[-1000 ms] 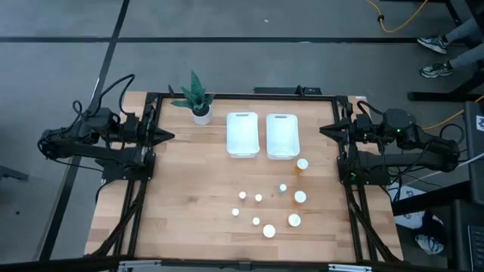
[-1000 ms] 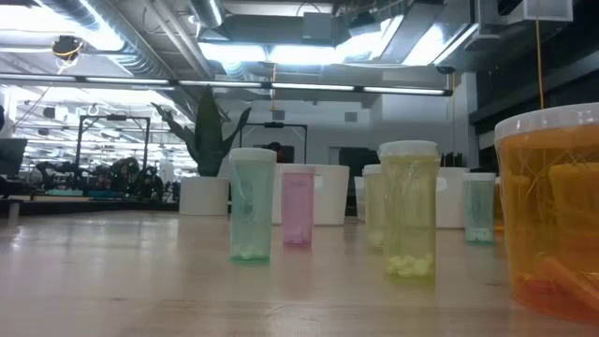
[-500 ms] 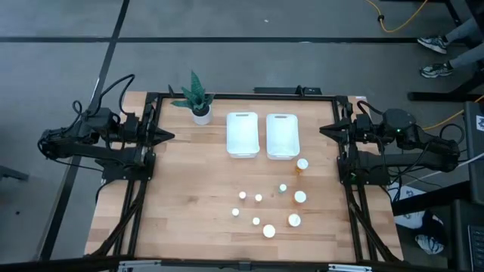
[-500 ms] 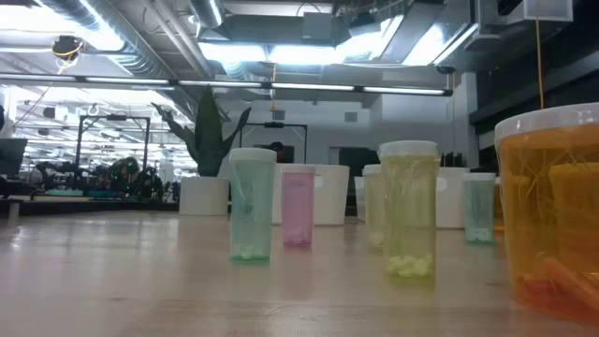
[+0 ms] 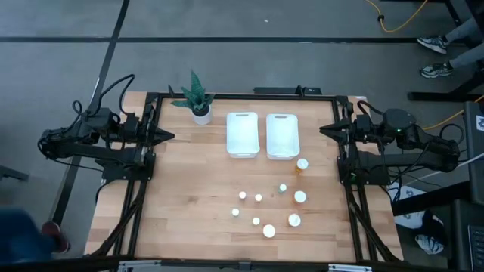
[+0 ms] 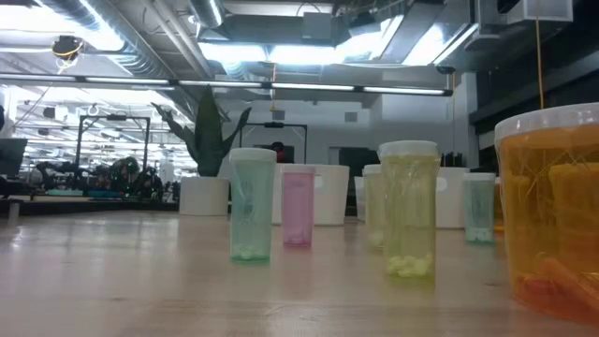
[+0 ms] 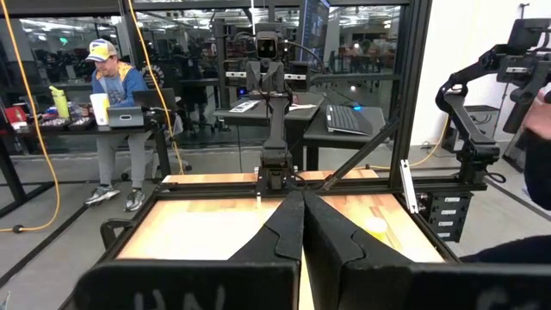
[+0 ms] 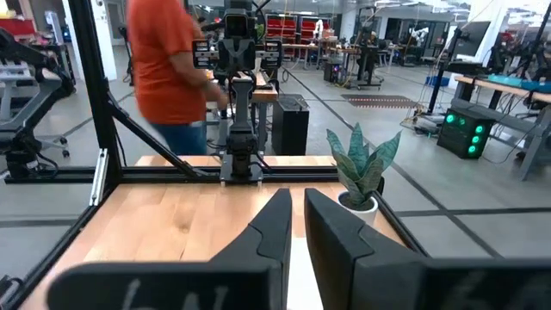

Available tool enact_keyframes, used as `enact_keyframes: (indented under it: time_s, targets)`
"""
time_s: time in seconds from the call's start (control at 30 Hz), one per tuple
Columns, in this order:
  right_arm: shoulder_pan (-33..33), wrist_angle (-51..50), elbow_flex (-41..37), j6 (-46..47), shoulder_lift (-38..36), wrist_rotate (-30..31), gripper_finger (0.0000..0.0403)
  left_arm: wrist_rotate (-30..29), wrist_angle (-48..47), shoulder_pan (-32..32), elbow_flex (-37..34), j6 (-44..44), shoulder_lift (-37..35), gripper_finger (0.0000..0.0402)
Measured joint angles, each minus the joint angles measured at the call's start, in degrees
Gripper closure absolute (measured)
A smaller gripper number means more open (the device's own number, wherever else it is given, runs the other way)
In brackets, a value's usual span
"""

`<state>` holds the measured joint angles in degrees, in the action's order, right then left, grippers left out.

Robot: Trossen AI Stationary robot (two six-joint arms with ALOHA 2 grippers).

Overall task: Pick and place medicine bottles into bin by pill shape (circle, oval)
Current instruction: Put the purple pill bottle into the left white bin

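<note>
Task not started, by look of things. Left gripper (image 5: 168, 137) closed, empty, parked at table's left edge; right gripper (image 5: 325, 130) likewise closed, empty, at right edge. Medicine bottles (image 5: 268, 208) stood clustered on table — nearer right gripper, well away from left one. Two white bins (image 5: 262, 135) between grippers, seemingly empty. All bottles left to sort.

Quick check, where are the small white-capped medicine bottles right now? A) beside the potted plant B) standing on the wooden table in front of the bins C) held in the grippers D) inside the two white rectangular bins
B: the white-capped medicine bottles stand scattered on the wooden table, on the near side of the two white rectangular bins.
</note>
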<state>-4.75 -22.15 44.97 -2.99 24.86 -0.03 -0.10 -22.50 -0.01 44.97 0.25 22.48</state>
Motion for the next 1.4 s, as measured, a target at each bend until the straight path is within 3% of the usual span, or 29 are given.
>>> enact_keyframes:
  time_s: [0.5,0.7,1.2,1.4]
  targets:
    - [0.02,4.96,0.00,1.38,0.02,0.38,0.0363,0.00,0.00,-0.02,0.02,0.00,0.00,0.0401]
    - [0.00,-0.16,-0.14,4.14,1.13,0.39,0.0363,0.00,0.01,-0.02,0.02,-0.01,0.00,0.0401]
    - [0.00,-0.28,-0.68,6.17,3.58,0.42,0.0363,-0.24,0.29,-0.01,0.01,0.30,-0.02,0.0401]
    - [0.01,-0.99,-0.68,7.07,3.60,0.42,0.0363,-0.68,4.46,-0.02,0.00,0.37,0.14,0.0401]
